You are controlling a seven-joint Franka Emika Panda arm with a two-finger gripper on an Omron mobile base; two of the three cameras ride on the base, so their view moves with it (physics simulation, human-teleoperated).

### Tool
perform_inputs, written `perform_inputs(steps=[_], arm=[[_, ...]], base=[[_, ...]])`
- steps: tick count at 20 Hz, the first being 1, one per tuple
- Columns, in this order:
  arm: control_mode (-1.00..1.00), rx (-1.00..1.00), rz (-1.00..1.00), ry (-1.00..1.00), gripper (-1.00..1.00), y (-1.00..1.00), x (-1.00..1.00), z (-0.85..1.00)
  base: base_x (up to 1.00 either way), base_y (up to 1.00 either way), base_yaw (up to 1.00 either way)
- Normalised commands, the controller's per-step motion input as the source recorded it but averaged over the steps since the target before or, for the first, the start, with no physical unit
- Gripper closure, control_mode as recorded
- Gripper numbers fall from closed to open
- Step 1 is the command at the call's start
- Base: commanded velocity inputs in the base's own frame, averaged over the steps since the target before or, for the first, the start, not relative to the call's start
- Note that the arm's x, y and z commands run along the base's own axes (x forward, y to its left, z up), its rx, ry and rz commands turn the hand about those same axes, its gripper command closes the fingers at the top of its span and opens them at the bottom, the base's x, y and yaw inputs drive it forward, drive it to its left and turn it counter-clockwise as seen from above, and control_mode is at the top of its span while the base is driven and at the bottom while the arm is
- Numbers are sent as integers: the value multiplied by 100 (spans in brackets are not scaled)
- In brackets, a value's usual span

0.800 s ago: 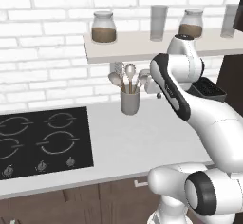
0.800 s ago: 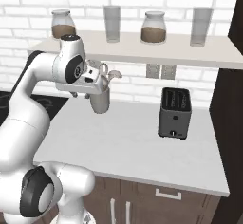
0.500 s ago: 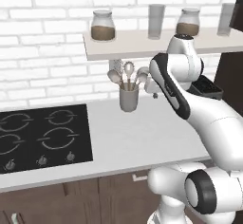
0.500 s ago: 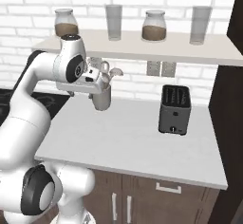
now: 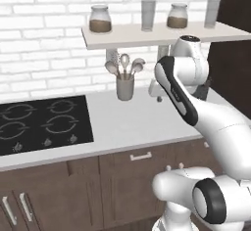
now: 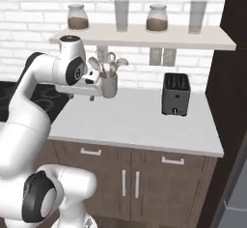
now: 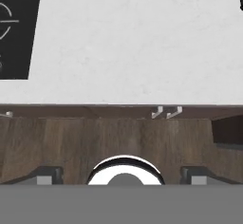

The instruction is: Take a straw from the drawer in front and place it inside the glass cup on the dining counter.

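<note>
- Inspecting the rig at this moment, the pincer (image 6: 90, 98) hung over the floor just in front of the white table (image 6: 144, 121) and pointed downward; its jaws stood wide and held nothing.
- The drawer (image 6: 91, 151) sat shut in the cabinet front just under the table edge, below the pincer and farther from the robot's base.
- The drawer's slim silver handle (image 6: 91, 151) ran level, parallel to the table edge. Seen from the left side, the same handle (image 5: 140, 155) lay below and forward of the hand.
- In the hand view the table edge crossed the middle of the frame, with brown cabinet wood (image 7: 118, 142) beneath it and two small handle brackets (image 7: 167, 112) just under the edge.
- The straw could not be seen; by judgement it lay inside the closed drawer. Neither the glass cup nor the dining counter could be made out.
- Judgement: the coming move turned on lowering the pincer past the table edge and turning it toward the cabinet front, jaws set across the handle's long axis.
</note>
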Motion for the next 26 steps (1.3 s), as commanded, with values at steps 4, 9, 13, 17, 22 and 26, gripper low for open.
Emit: perform_inputs(steps=[4,9,13,17,22,26], arm=[[100,0,0,0,-100,0,0,0],[100,0,0,0,-100,0,0,0],[100,0,0,0,-100,0,0,0],[100,0,0,0,-100,0,0,0],[100,0,0,0,-100,0,0,0],[100,0,0,0,-100,0,0,0]], base=[[0,77,-40],[1,92,-48],[0,90,-50],[0,79,-53],[8,67,-55],[15,68,-54]])
